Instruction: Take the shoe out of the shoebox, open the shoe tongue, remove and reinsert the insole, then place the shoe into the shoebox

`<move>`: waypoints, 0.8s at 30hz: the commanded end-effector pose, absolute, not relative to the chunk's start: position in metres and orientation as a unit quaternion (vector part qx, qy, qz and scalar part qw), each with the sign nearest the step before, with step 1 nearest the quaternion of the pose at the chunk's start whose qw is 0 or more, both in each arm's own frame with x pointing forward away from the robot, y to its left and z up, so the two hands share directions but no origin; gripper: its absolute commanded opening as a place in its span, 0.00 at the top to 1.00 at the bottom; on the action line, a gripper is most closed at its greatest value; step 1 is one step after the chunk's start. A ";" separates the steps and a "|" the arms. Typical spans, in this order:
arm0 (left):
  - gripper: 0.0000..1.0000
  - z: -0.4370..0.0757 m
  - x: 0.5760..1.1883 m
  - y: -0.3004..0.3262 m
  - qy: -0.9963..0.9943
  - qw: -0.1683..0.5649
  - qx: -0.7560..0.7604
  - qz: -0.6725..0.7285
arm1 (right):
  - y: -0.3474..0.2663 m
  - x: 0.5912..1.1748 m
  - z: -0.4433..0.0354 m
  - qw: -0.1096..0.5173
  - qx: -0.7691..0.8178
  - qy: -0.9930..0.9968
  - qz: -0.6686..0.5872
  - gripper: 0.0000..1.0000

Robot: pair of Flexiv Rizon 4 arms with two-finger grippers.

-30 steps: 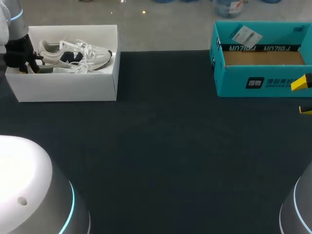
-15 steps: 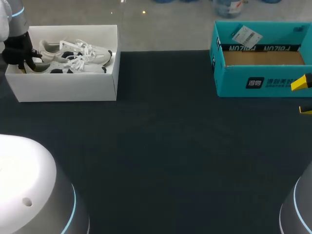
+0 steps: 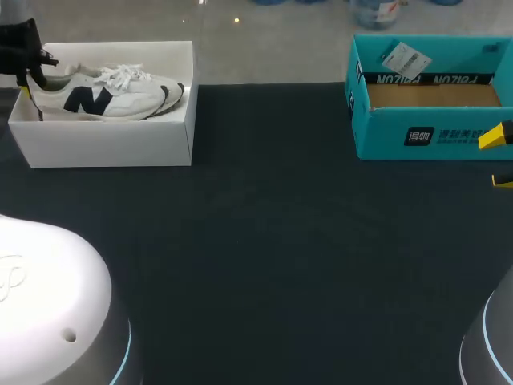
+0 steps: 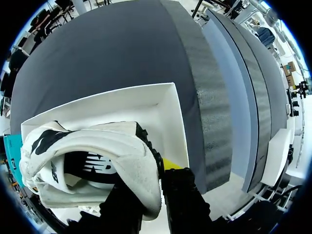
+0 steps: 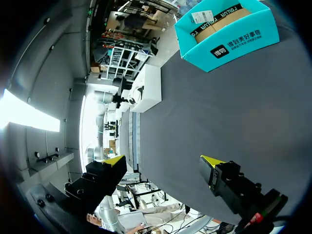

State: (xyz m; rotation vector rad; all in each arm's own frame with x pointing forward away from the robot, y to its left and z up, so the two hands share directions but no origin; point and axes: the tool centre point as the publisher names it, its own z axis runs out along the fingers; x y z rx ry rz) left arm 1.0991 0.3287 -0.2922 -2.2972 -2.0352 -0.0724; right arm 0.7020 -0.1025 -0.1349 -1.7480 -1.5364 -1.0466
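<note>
Over the last second the shoe has tipped up heel first with its side logo facing the camera. Its heel has risen toward the upper left corner of the head view. The left gripper has climbed with it. Judgement: the take-out step is under way but not finished. The toe appears to sit inside the white box, whose front wall hides the sole.

In the left wrist view the left gripper pinches the heel of the shoe between its fingers, above the white box.

The right gripper sits at the right edge of the head view, just in front of the teal box. In its own wrist view the right gripper has its fingers spread wide, holding nothing.
</note>
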 end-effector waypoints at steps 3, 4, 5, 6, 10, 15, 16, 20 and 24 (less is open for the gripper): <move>1.00 -0.253 1.099 0.329 -0.672 0.036 -0.739 -0.026 | -0.102 0.701 -0.135 0.289 -0.657 -0.576 -0.392 0.00; 1.00 -0.248 1.100 0.329 -0.674 0.034 -0.737 -0.029 | -0.102 0.701 -0.135 0.289 -0.657 -0.576 -0.392 0.00; 1.00 -0.244 1.102 0.329 -0.674 0.036 -0.737 -0.030 | -0.102 0.701 -0.135 0.289 -0.657 -0.576 -0.392 0.00; 1.00 -0.240 1.103 0.329 -0.675 0.036 -0.737 -0.031 | -0.102 0.701 -0.135 0.289 -0.657 -0.576 -0.392 0.00; 1.00 -0.226 1.109 0.327 -0.676 0.033 -0.735 -0.038 | -0.102 0.701 -0.135 0.289 -0.657 -0.576 -0.392 0.00; 1.00 -0.218 1.111 0.326 -0.674 0.033 -0.737 -0.046 | -0.102 0.701 -0.135 0.289 -0.657 -0.576 -0.392 0.00; 1.00 -0.216 1.111 0.326 -0.673 0.033 -0.738 -0.045 | -0.102 0.701 -0.135 0.289 -0.657 -0.576 -0.392 0.00; 1.00 -0.214 1.110 0.326 -0.670 0.030 -0.740 -0.045 | -0.102 0.701 -0.135 0.289 -0.657 -0.576 -0.392 0.00; 1.00 -0.214 1.110 0.326 -0.670 0.030 -0.740 -0.045 | -0.102 0.701 -0.135 0.289 -0.657 -0.576 -0.392 0.00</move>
